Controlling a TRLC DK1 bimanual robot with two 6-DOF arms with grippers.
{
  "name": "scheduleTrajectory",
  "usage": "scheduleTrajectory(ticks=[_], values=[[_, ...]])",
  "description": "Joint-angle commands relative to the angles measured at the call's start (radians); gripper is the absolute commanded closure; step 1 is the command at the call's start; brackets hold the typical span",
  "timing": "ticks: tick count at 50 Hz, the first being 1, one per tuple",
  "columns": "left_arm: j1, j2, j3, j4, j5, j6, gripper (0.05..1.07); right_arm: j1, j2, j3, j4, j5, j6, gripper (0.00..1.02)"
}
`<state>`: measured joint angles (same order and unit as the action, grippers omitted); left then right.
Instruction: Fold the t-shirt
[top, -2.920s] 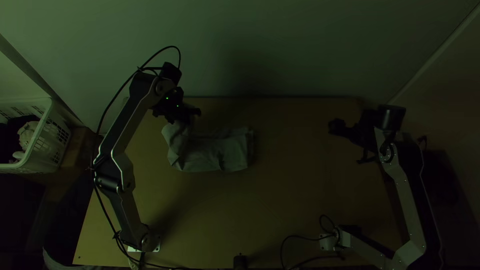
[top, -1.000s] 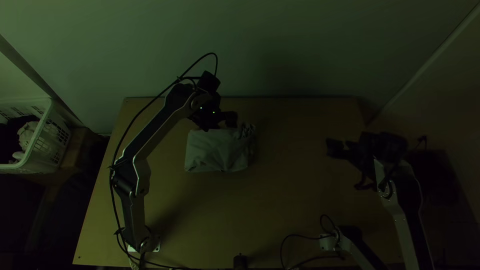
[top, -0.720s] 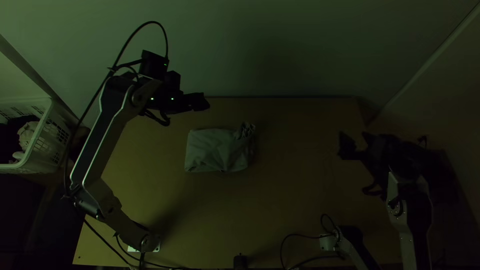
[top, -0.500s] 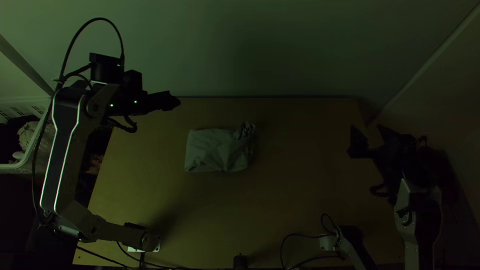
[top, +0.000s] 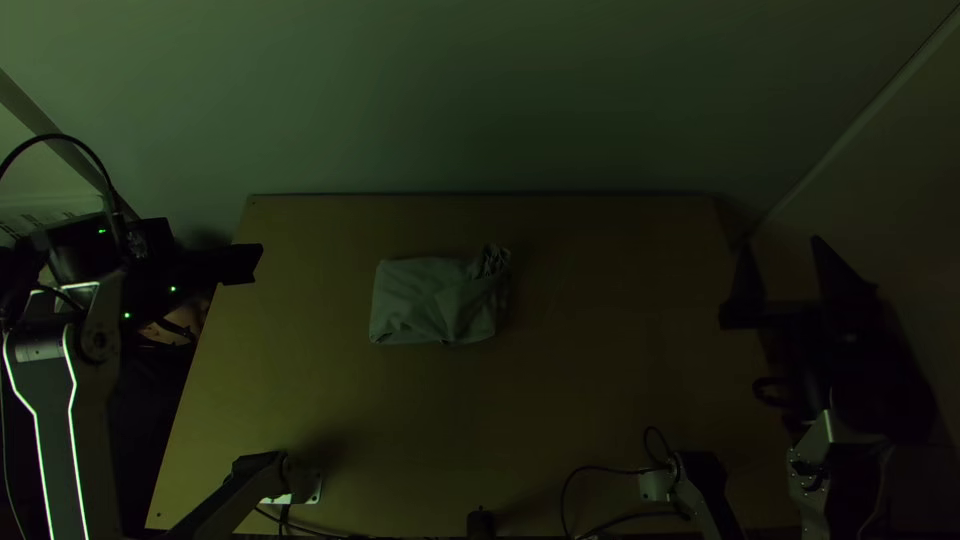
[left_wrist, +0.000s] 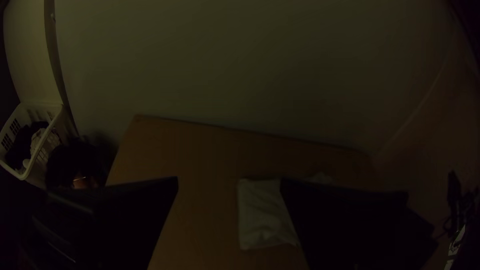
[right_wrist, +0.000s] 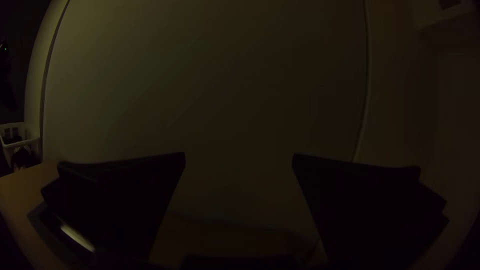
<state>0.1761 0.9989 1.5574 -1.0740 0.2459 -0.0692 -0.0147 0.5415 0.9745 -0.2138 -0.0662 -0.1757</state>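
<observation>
Plainly, t-shirt (top: 425, 300) lies folded on table (top: 600, 370) — left gripper (top: 245, 263), right gripper (top: 782, 245) both spread wide, apart from it

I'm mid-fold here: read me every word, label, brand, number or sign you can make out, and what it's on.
No text can be read.
T-shirt: dark marks at its bunched far-right corner, too dim to tell print from creases.
Left arm: faint marks on a pale link, too small to read; its green lights are not text.
Laundry basket: slots, no lettering I can make out.
</observation>
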Motion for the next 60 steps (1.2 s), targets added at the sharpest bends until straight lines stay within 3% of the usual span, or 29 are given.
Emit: scheduleTrajectory(ticks=[1, 16, 33, 43, 50, 60], values=[[0.046, -0.080, -0.079, 0.046, 0.000, 0.040, 0.09, -0.002, -0.052, -0.060, 0.062, 0.011, -0.057, 0.04], [0.083, -0.388, -0.453, 0.306, 0.001, 0.016, 0.09, -0.008, -0.170, -0.181, 0.162, 0.014, -0.074, 0.04], [0.083, -0.738, -0.823, 0.583, -0.054, -0.003, 0.09, -0.036, -0.282, -0.395, 0.370, 0.016, -0.085, 0.04], [0.085, -0.948, -1.008, 0.668, -0.054, 0.009, 0.09, -0.036, -0.313, -0.570, 0.536, 0.014, -0.151, 0.04], [0.088, -1.000, -1.077, 0.695, -0.054, -0.018, 0.09, -0.030, -0.334, -0.649, 0.551, 0.014, -0.151, 0.04], [0.089, -1.002, -1.228, 0.899, -0.108, 0.039, 0.09, -0.033, -0.390, -0.774, 0.551, 0.017, -0.142, 0.04]])
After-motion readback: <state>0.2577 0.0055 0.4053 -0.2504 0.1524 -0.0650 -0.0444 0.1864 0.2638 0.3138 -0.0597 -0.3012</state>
